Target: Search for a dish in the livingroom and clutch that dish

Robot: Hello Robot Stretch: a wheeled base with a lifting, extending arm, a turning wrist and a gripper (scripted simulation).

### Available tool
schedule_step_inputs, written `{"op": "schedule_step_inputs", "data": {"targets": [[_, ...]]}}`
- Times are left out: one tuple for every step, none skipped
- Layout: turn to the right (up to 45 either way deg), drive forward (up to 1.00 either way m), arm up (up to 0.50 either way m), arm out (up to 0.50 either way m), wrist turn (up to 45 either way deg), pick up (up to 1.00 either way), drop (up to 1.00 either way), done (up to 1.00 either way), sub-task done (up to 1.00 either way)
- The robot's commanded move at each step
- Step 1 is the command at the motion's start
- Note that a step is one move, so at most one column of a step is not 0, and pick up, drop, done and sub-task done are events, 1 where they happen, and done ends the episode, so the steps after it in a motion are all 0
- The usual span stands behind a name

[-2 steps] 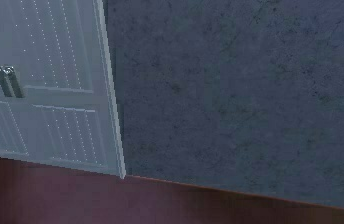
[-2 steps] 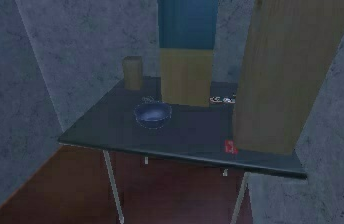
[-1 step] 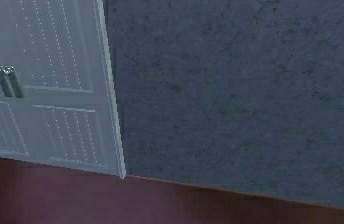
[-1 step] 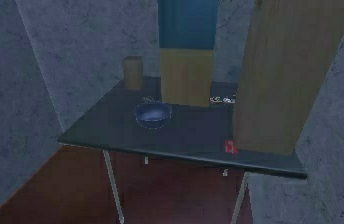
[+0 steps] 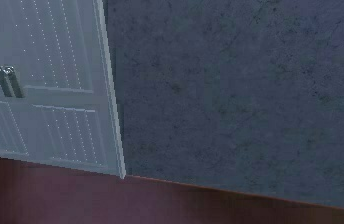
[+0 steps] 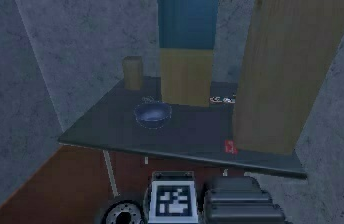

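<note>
Dim all round, light low and even. Brightest thing is the white panelled door at the left of the forward view. The tabletop reads darker than the wall behind its left end.

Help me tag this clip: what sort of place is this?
Likely a furnished room inside a house: a white panelled door, a dark table, and a small bowl standing on it.

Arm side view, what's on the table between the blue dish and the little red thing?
Nothing: in the arm side view, the dark tabletop between the dish and the red thing is bare.
</note>
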Motion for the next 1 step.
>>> {"op": "schedule_step_inputs", "data": {"targets": [[0.0,0.0,0.0,0.46,0.0,0.0,0.0,0.0,0.0]]}}
